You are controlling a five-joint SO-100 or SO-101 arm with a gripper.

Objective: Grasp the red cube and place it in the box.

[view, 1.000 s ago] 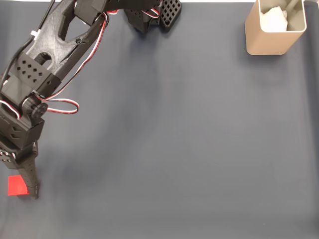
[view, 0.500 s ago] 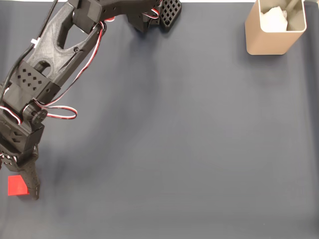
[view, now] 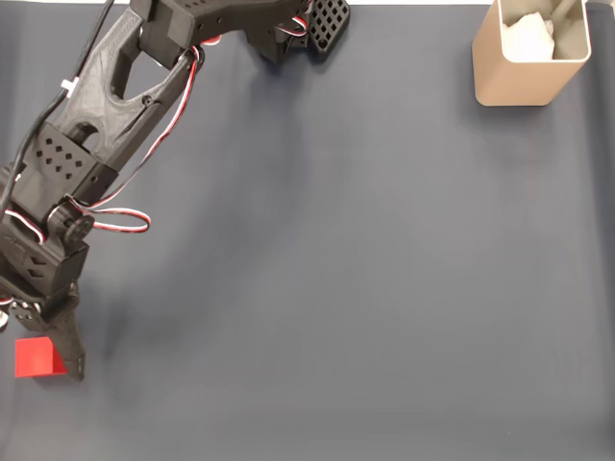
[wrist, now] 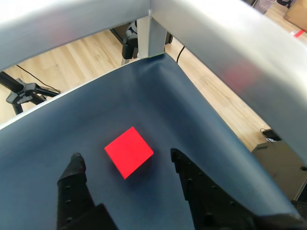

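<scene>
- the cube (view: 34, 357) lies on the dark mat (view: 365, 269) at the far lower left of the fixed view, close to the mat's left edge.
- in the wrist view the cube (wrist: 128, 152) sits flat on the mat (wrist: 57, 139), one corner turned toward the camera, near the mat's corner.
- the gripper (wrist: 127, 160) is spread wide, a black finger (wrist: 76, 179) on the left of the cube and the other on its right, neither one touching it in the wrist view.
- in the fixed view the gripper (view: 38, 351) is low over the cube, and one dark finger (view: 69, 348) stands just beside the cube's right face; whether it touches there i cannot tell.
- the arm (view: 106, 106) runs from the top of the fixed view down along the left side to the gripper, with red and white wires (view: 120, 219) looped beside it.
- the box (view: 524, 58) stands upright in the top right corner of the fixed view, well apart from the cube.
- white paper (view: 528, 36) lies inside the box.
- beyond the mat's edge the wrist view shows a wooden floor (wrist: 96, 52) and grey table legs (wrist: 151, 40).
</scene>
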